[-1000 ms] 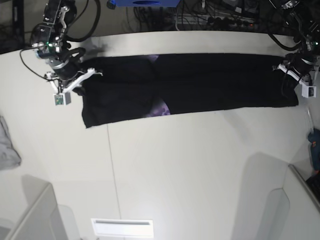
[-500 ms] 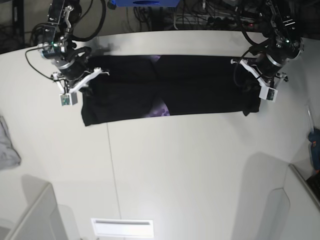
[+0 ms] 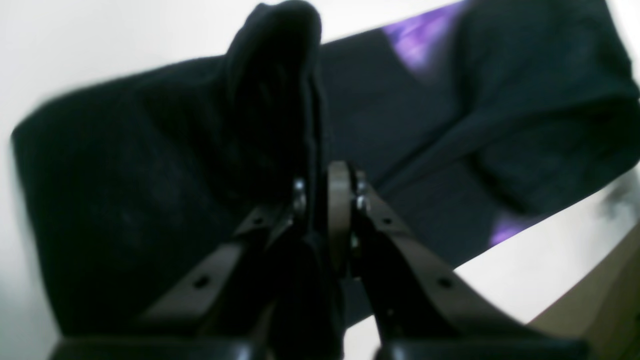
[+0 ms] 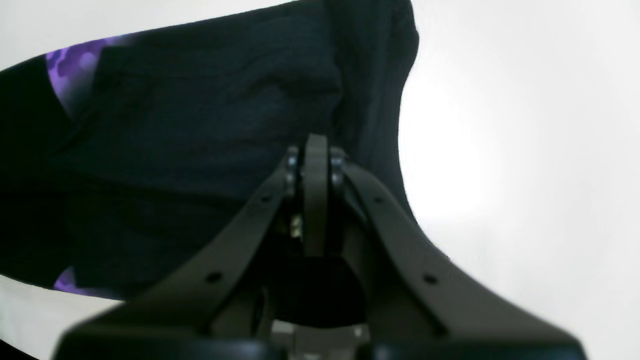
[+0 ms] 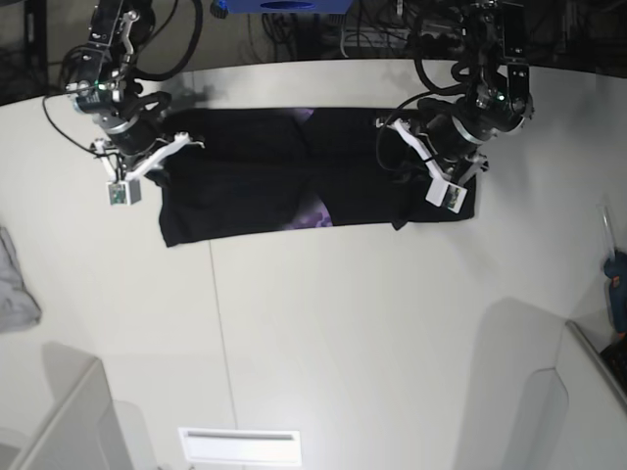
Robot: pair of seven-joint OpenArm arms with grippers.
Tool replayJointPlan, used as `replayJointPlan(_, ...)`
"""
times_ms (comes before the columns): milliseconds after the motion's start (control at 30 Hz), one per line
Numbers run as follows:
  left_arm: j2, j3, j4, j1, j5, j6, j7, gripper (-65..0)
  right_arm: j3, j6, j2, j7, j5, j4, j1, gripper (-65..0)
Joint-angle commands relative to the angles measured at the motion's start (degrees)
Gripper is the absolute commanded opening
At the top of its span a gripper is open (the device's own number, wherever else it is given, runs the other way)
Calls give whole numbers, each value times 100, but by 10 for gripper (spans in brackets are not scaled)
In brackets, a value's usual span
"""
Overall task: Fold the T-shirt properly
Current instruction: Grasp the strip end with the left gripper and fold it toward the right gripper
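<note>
The black T-shirt (image 5: pixel 245 186) lies as a long strip across the far half of the white table (image 5: pixel 343 323), with purple showing at its middle (image 5: pixel 313 212). My left gripper (image 5: pixel 404 162) hangs over the strip's right part, shut on a lifted fold of the T-shirt (image 3: pixel 270 100); the cloth runs between its fingertips (image 3: pixel 340 190). My right gripper (image 5: pixel 168 157) rests at the shirt's left end. In the right wrist view its fingertips (image 4: pixel 315 155) are pressed together against the T-shirt (image 4: pixel 200 125), and no cloth shows between them.
A small grey cloth (image 5: pixel 15 284) lies at the table's left edge. Cables (image 5: pixel 392 34) and a blue box (image 5: pixel 284 5) sit behind the table. A blue object (image 5: pixel 615 284) is at the right edge, and pale panels (image 5: pixel 59 421) stand at the front corners.
My left gripper has carried the shirt's right end leftward, from the table's far right to over the strip, so the strip is shorter. The right gripper has barely moved.
</note>
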Motion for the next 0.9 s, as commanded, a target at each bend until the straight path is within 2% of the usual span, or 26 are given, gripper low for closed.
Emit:
replayJointPlan(0, -1, 103, 88, -72, -63, 14, -104, -650, 3, 7, 27, 112, 60, 112, 38, -650)
replayJointPlan(267, 157, 745, 27, -353, -63, 357, -104, -650, 3, -10, 27, 112, 60, 112, 38, -650)
replayJointPlan(433, 201, 1087, -158, -468, -63, 392, -96, -650, 3, -19, 27, 112, 60, 112, 38, -650)
replayJointPlan(867, 324, 1131, -395, -626, -72, 392, -96, -650, 3, -19, 27, 112, 60, 103, 38, -650)
